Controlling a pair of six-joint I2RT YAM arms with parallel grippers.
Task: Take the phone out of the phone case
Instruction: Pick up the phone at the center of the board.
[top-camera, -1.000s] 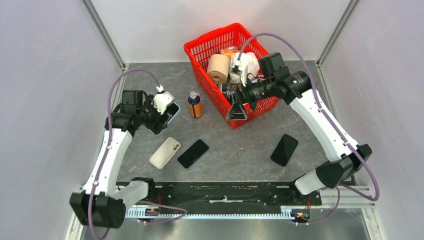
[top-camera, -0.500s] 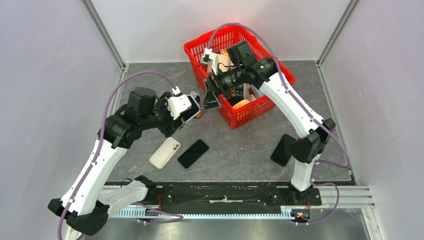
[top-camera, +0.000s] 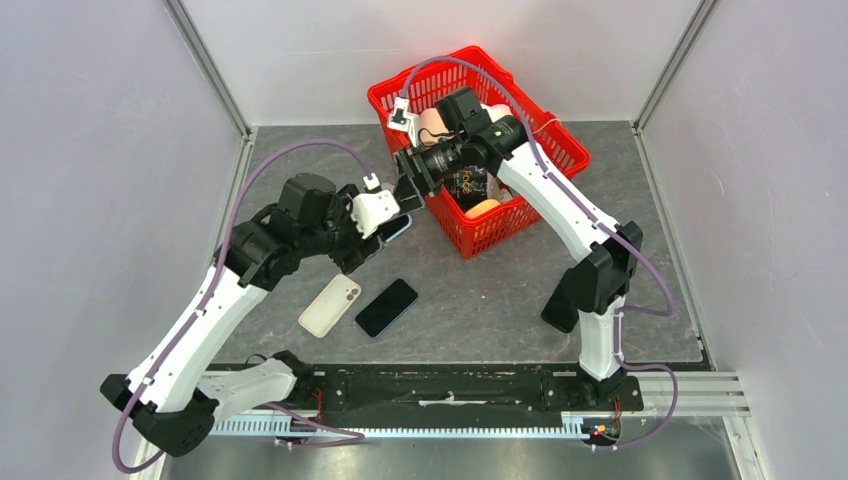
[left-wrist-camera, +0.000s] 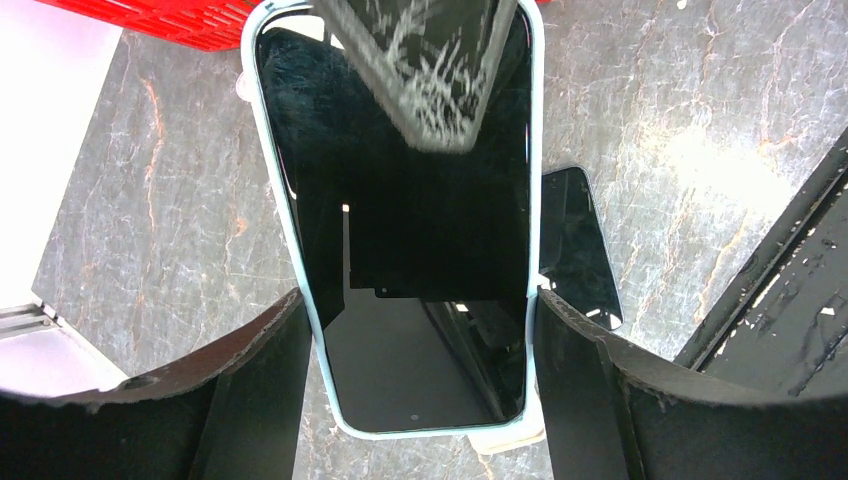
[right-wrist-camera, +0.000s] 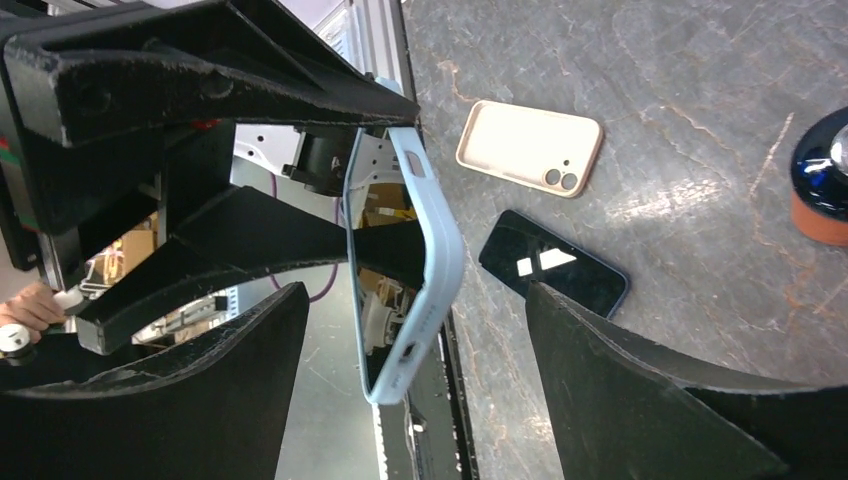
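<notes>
I had the left gripper (left-wrist-camera: 420, 300) clamped on the long edges of the phone case (right-wrist-camera: 432, 250), holding it clear above the table (top-camera: 480, 290) with the phone (left-wrist-camera: 420, 220) seated inside it. The right gripper (top-camera: 408, 190) stood at the case's far end with its fingers (right-wrist-camera: 640, 390) spread wide. From its own camera the case sat edge-on between them, with a gap on each side. The red basket (top-camera: 510, 225) was just behind that wrist, so room was tight there, while bare tabletop lay open below. On it, a cream case (top-camera: 329, 305) and a bare black phone (top-camera: 386, 307) lay side by side, near but not under the lifted case. Another dark phone (top-camera: 560, 305) lay well apart to the right, partly hidden by the right arm. The held case was pale blue and matte, with rounded corners and a slot cut in its side. The phone's screen was glossy black and threw back reflections. The table was grey and marbled with rusty veins, and the basket was a red plastic lattice. The right finger crossing the left wrist view was heavily scratched.
</notes>
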